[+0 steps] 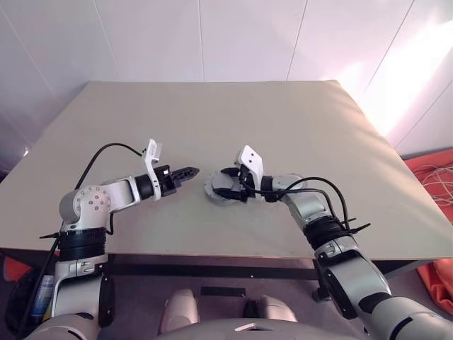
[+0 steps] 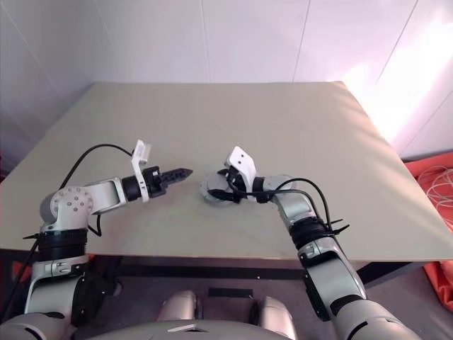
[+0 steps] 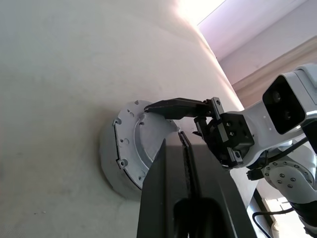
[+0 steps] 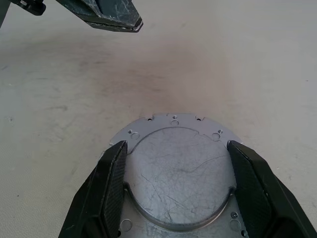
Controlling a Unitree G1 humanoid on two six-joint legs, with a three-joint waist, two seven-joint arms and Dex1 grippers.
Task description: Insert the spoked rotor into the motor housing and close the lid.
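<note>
Near the lower centre of the head view, on the beige surface, sits the motor housing, a round grey puck. From my right wrist its visible face is a flat, scratched silver plate with small holes around the rim; whether this is the lid or the housing's own face I cannot tell. My right pincer straddles the puck: its two black fingers are spread wide, one against each side of the disc. Whether they press on it or only bracket it I cannot tell. My left pincer is fully closed and empty, its tip pointing toward the puck from the left of the frame, just beside it and not touching. It appears again at the upper left of my right wrist view.
</note>
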